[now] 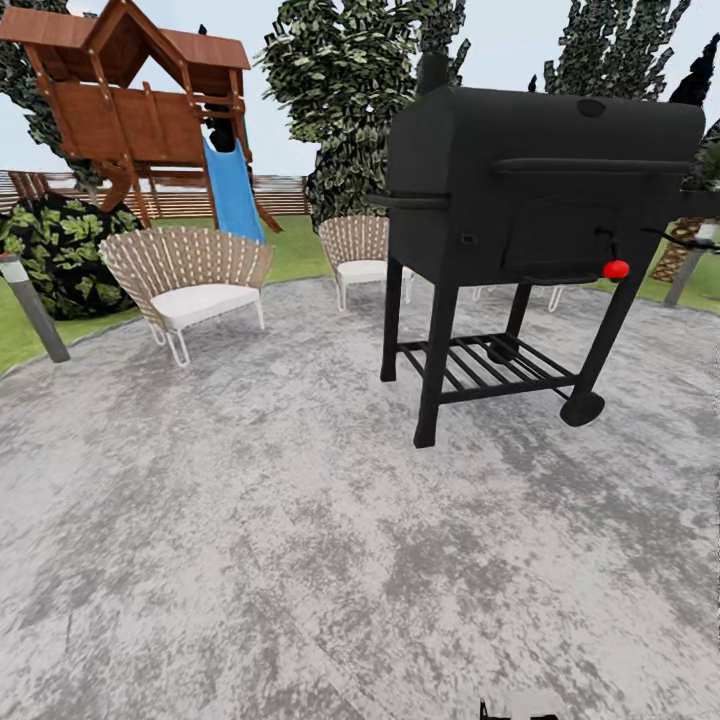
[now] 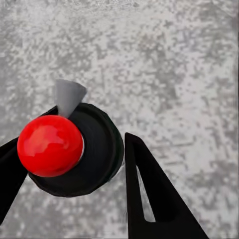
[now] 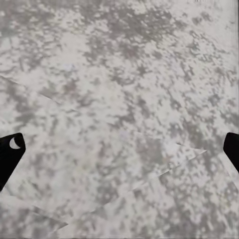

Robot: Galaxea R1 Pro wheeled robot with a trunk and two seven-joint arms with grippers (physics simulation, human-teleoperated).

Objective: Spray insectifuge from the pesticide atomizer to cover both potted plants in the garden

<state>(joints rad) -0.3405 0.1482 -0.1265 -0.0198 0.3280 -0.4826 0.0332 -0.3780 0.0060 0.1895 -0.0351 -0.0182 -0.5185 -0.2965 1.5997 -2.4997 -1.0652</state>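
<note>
Grey paved patio (image 1: 250,560) filled the ground, lawn (image 1: 290,255) and fence (image 1: 280,195) behind. Black grill (image 1: 540,200), wooden playset (image 1: 140,110), two wicker chairs (image 1: 190,275) stood ahead. Left gripper (image 2: 74,164) fingers (image 2: 149,199) held the pesticide atomizer (image 2: 74,149), red cap up. Right gripper (image 3: 119,149) fingers (image 3: 10,149) were spread wide over paving.

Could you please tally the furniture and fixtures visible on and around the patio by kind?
Wicker chairs: 2
Black grill: 1
Wooden playset with blue slide: 1
Grey lamp posts: 2
Total: 6
</note>
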